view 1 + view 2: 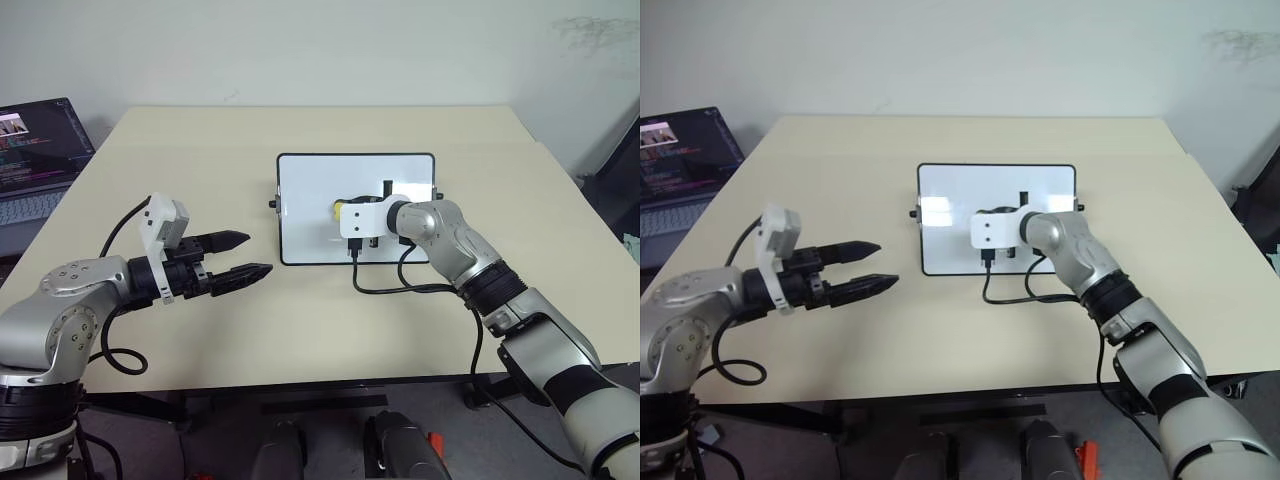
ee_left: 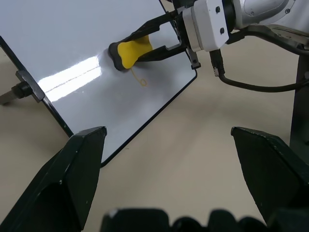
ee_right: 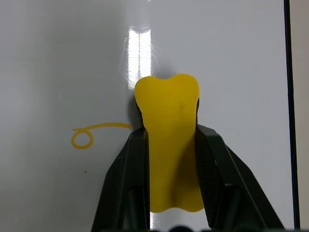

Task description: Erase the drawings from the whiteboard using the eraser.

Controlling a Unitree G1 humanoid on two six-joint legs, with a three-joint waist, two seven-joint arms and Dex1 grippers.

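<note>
Clamped between the black fingers of the right gripper (image 3: 171,179), the eraser (image 3: 169,140) is pressed on the whiteboard (image 1: 310,215) at mid-table, just beside a looped yellow stroke (image 3: 89,135). It is judged light and slightly yielding, best held at its narrowed waist. The left gripper (image 1: 245,257) is held apart, empty, left of the board.

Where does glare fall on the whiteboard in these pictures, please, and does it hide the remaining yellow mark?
In the left wrist view, a bright streak crosses the whiteboard, clear of the yellow mark. In the right wrist view, a narrow glare band sits above the eraser, held by the right gripper, beside the looped mark, which reads plainly. In the left eye view, pale patches are visible.
</note>
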